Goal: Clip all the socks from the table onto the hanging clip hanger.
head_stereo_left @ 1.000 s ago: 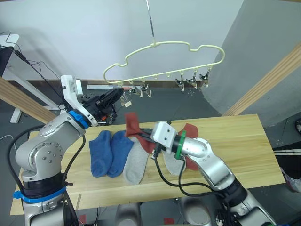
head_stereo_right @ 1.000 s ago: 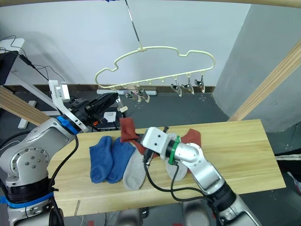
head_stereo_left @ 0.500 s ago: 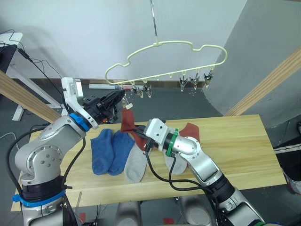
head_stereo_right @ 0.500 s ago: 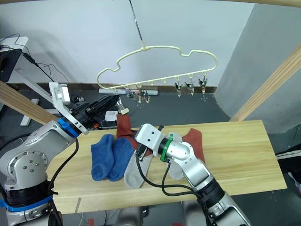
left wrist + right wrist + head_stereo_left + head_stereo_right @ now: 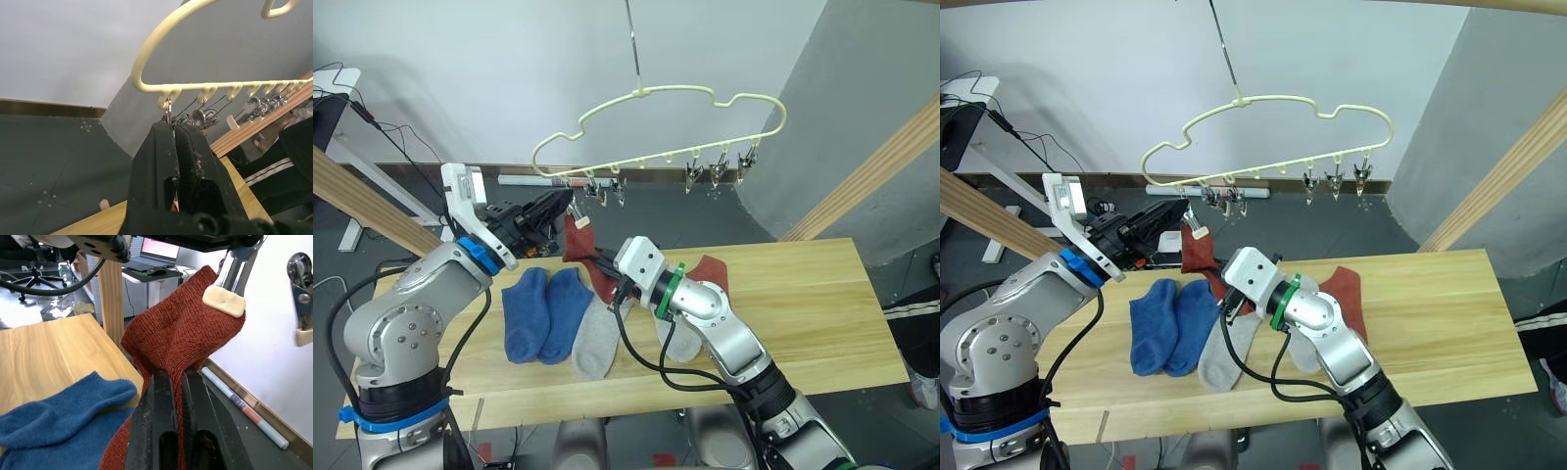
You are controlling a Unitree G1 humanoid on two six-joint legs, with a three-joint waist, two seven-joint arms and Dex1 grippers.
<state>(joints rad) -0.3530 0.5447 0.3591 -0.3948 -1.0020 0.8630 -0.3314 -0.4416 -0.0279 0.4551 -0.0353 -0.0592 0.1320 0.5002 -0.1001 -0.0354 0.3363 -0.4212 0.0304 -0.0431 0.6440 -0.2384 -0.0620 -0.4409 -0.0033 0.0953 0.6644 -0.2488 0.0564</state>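
The pale-yellow clip hanger point(image 5: 651, 91) hangs over the table point(image 5: 803, 304). My left gripper point(image 5: 560, 204) is shut on a metal clip point(image 5: 168, 105) at the hanger's left end. My right gripper point(image 5: 177, 374) is shut on a brick-red sock point(image 5: 578, 240) and holds it up so its top edge meets that clip's cream pad point(image 5: 224, 301). Whether the clip grips the fabric I cannot tell. On the table lie two blue socks point(image 5: 524, 318) point(image 5: 564, 305), two light grey socks point(image 5: 597, 338) point(image 5: 680, 338) and a second red sock point(image 5: 710, 274).
Square wooden beams slant past the table at the left point(image 5: 362, 201) and right point(image 5: 871, 166). Free clips point(image 5: 715, 171) hang toward the hanger's right end. Cables and a white stand sit on the floor at the far left.
My right gripper has moved the red sock a little, bringing its top edge right up to the clip held by my left gripper. The left gripper has stayed at the clip.
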